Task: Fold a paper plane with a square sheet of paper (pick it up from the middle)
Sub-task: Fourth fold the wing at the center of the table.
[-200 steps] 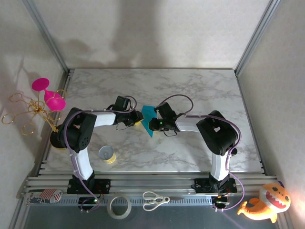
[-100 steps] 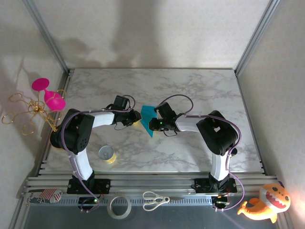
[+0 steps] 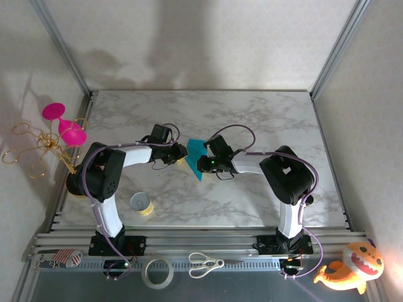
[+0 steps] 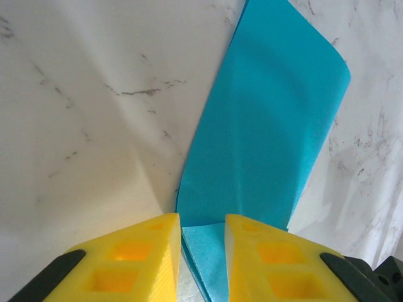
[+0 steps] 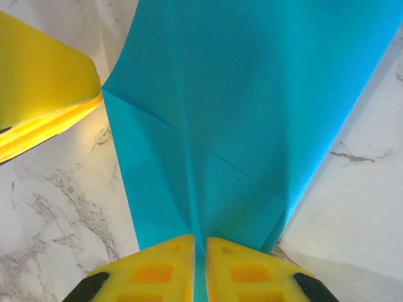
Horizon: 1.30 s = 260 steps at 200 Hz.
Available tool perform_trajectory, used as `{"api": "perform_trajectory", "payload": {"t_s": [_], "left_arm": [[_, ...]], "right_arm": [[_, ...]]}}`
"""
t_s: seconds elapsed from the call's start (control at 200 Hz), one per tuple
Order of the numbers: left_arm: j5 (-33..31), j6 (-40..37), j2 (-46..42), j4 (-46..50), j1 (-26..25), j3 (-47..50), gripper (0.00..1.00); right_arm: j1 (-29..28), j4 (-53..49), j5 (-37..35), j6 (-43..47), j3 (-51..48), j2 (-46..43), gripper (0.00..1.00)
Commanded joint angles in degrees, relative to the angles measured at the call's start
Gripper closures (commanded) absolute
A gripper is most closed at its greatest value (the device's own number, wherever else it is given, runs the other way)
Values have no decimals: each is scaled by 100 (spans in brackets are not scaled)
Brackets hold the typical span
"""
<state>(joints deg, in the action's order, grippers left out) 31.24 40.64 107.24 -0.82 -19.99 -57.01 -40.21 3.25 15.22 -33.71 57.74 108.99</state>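
Creased teal paper (image 3: 195,150), a narrow wedge pointing to 6 o'clock, lies centred on the table (image 3: 271,119). The right gripper (image 5: 200,242) pinches it from 3 o'clock. The left gripper (image 4: 201,221), jaws slightly parted, straddles its 9 o'clock edge.

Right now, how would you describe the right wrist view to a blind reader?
The right gripper pinches the near end of a teal-blue paper sheet along its centre crease. The sheet fans away across the marble table, slanted creases showing, and a separate yellow finger sits at its left corner.
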Motion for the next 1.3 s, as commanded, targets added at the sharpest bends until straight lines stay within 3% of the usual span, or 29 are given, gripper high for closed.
{"api": "perform_trajectory", "payload": {"t_s": [0.0,0.521,0.821,1.297], "left_arm": [[92,-107,122,87,41,-161,75],[260,-75,43,82,48,-172,81],[-327,-20,-109,449,45,-45,74],[-101,93,-207,214,47,-37,78]], "right_arm": [[13,-369,21,84,-127,317,85],[13,-369,24,82,-127,369,85],[13,-425,-14,67,-109,404,86],[13,-494,-43,49,-36,391,90]]}}
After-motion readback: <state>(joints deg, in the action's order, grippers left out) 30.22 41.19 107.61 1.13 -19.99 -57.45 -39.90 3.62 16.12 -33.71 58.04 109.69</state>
